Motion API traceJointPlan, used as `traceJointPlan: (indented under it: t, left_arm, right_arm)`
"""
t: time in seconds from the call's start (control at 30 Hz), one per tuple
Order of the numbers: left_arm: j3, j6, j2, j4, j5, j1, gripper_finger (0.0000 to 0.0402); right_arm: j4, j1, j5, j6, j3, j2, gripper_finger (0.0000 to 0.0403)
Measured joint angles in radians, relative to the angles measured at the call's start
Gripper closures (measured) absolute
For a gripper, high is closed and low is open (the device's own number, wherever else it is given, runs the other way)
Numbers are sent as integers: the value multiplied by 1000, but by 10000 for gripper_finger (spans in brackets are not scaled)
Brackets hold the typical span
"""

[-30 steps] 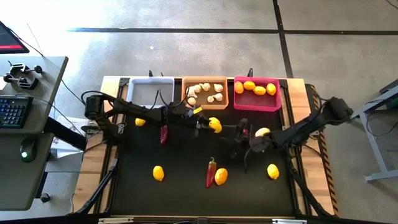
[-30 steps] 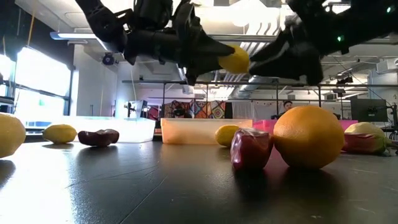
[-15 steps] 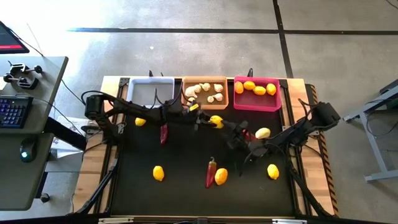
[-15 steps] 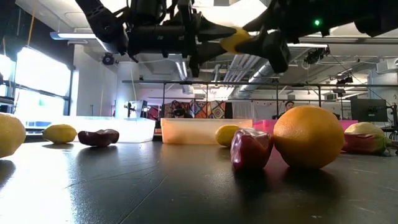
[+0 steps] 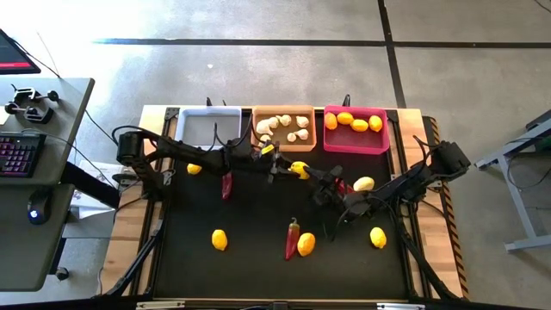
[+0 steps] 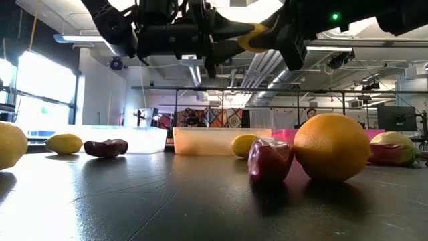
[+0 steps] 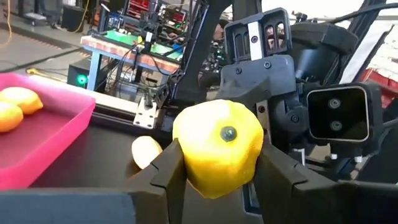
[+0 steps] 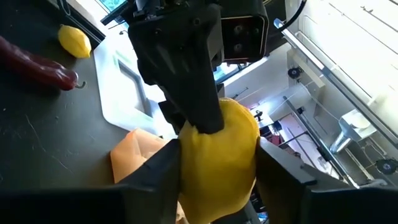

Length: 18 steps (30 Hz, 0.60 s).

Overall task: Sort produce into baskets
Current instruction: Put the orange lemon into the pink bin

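Two end effectors meet mid-air: left end effector [image 7: 214, 171] grips the yellow oval lemon [image 5: 300, 168]; right end effector [image 8: 217, 165] brackets it, closure unclear. Handover toward magenta plastic basket [image 5: 355, 143] seems next.

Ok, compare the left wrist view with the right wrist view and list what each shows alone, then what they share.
Only the left wrist view shows the shallow magenta plastic basket holding lemons.

Only the right wrist view shows the long dark red chili pepper, the white plastic basket and the orange plastic basket.

Both show the held yellow oval lemon, flanked by the left end effector and the right end effector.
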Motion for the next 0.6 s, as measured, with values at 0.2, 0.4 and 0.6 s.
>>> traceJointPlan:
  t: [0.2,0.4,0.6]
  left_arm:
    - [0,88,0,-2,-74,-3,222]
    - [-2,204,-2,-23,-126,-2,160]
    - [-2,297,-6,-28,-158,-6,137]
  right_arm:
    - [1,-2,30,-17,0,0,266]
    - [31,-16,128,-18,2,-25,266]
    - [27,-76,243,-36,2,-136,266]
